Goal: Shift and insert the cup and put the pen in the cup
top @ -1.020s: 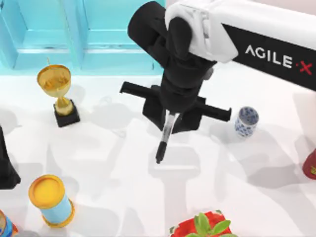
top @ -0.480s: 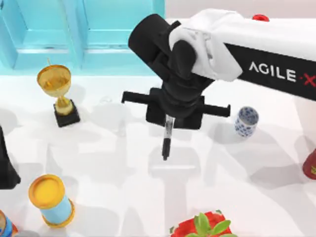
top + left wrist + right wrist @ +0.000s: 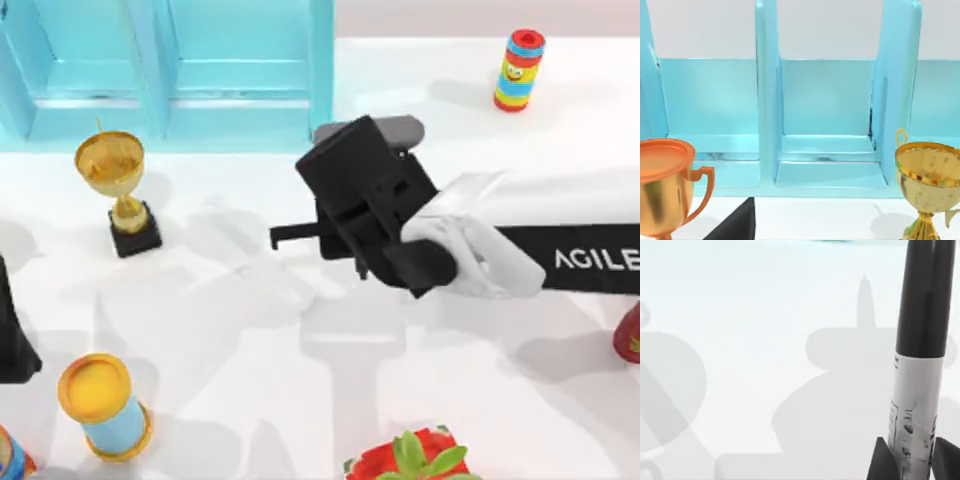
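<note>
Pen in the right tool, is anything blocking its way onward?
Nothing visible. Past the pen, gripped by the right tool, the wrist view has bare table and shadows. In the top view the right arm covers the table beneath it, so that stretch cannot be judged. Left arm parked at the left edge.

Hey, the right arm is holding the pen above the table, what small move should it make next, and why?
Probably carry the pen toward the top view's right, staying high. The right gripper has its jaws shut on it, upright over bare table, and the cup stood there a second ago, where the arm now lies. The left arm sits parked at the left edge.
</note>
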You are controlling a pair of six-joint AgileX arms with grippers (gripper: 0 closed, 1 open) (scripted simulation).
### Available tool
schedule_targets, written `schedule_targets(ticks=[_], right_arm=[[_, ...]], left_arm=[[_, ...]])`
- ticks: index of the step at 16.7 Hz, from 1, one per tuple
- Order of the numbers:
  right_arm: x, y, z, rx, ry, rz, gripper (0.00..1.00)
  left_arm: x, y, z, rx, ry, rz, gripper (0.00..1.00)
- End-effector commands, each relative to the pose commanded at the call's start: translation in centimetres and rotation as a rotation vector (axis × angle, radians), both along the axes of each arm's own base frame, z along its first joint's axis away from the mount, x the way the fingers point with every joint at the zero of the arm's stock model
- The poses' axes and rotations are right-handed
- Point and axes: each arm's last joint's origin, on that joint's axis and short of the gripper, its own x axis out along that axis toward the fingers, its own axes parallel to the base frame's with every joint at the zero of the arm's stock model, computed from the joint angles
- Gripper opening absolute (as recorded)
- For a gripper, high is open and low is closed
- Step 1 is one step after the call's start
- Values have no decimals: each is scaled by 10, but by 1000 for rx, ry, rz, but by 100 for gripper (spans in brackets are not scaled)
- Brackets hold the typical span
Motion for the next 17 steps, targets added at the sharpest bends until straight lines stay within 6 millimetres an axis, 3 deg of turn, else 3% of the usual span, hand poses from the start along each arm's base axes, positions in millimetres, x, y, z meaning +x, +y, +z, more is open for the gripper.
schedule_targets(ticks=[4,7,13,17], right_arm=[[-26,-26,-11,-70,-298,3,0],[-49,-50,-8,-113,-470,-38,0],[-84,-89,21,-66,-732,-176,0],[-97,-103,37,2,-828,-244,0]], left_arm=[[0,0,0,0,0,0,100],[0,0,0,0,0,0,100],[0,0,0,0,0,0,100],[0,0,0,0,0,0,100]])
